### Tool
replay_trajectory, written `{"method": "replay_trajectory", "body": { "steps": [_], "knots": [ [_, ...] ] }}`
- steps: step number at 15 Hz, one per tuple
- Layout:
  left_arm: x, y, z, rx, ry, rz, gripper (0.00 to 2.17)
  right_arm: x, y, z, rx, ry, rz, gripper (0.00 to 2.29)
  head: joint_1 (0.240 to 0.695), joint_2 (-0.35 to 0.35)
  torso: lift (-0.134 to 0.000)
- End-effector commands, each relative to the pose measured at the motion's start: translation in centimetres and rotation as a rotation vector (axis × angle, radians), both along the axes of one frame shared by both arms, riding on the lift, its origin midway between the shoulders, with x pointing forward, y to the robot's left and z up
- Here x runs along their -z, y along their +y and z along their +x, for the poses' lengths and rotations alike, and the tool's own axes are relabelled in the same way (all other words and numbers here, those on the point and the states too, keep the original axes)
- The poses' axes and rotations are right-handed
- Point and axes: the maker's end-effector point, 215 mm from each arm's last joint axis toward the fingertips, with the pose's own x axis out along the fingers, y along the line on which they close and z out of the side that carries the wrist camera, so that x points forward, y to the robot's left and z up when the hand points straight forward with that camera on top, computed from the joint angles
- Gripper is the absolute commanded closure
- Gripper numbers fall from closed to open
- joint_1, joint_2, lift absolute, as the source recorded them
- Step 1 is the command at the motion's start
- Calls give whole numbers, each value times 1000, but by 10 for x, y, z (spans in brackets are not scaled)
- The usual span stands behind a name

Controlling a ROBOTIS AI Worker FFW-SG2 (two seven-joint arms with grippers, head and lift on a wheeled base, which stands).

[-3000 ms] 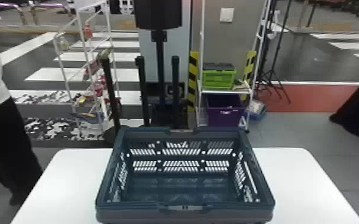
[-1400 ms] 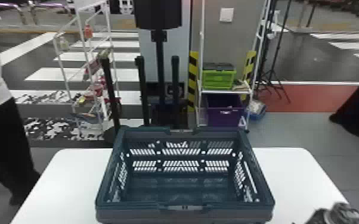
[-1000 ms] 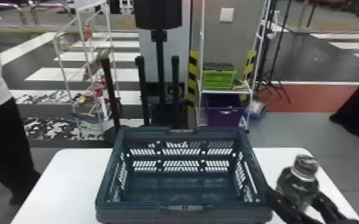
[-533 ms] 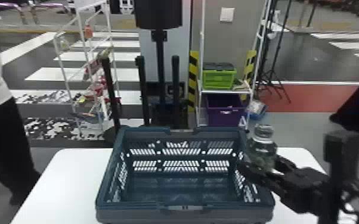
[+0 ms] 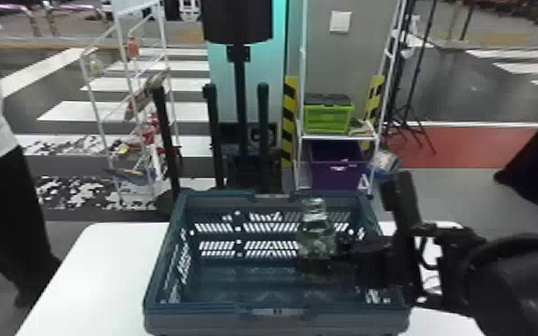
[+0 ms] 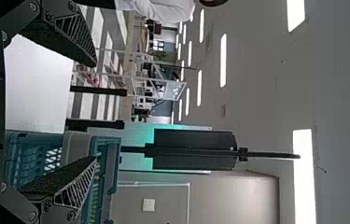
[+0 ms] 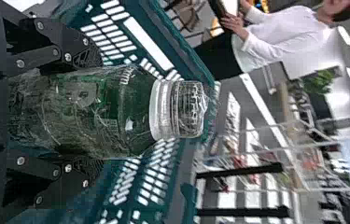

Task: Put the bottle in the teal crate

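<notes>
One bottle (image 5: pixel 317 245): we see it upright in the head view, green and glassy, with a clear cap (image 7: pixel 190 109) and a pale ring (image 7: pixel 161 109) at its neck.
Right claw (image 5: pixel 338 254): we find it closed on the bottle, the two fingers opened only as far as the body's width.
Bottle in claw: we see the right claw (image 7: pixel 95 114) holding it by the body between the fingers, one on either side; the neck and cap stick out past the fingertips.
Bottle and crate (image 5: pixel 192 308): we have it over the crate's opening, nearer the robot's right side than the left; whether its base touches the crate floor, we cannot tell.
Right arm (image 5: pixel 514 277): we see it come in from the right and reach across the crate's right side.
Left claw (image 6: pixel 94 112): we see its fingers spread wide and empty, with part of the crate beyond one of them.
Crate: we have it teal, open at the top, with slotted walls, standing on the white desk (image 5: pixel 80 277).
Shelf (image 5: pixel 337 137): behind the desk, we see it bearing a green box (image 5: pixel 328 120) with a dark lid, a purple bin (image 5: pixel 339 176) beneath.
</notes>
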Motion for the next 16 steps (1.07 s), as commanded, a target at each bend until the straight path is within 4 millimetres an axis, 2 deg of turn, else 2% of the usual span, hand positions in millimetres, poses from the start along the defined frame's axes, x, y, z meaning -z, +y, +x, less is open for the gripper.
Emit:
{"method": "replay_trajectory", "body": {
  "steps": [1,3,7,11,16],
  "knots": [
    [-4,1,-5,-5,-26,-14,194,20,16,-2,-55,101,-48,1973,499,0,0],
    [-4,3,-9,-12,-31,-19,194,32,31,-7,-104,167,-100,1973,499,0,0],
    [-12,3,-19,-20,-76,-40,194,59,47,3,-148,227,-207,1973,499,0,0],
    [-22,4,-30,-20,-120,-59,194,76,66,3,-164,273,-245,1973,499,0,0],
    [-32,8,-44,-18,-165,-76,194,97,75,0,-158,339,-278,1970,499,0,0]
  ]
}}
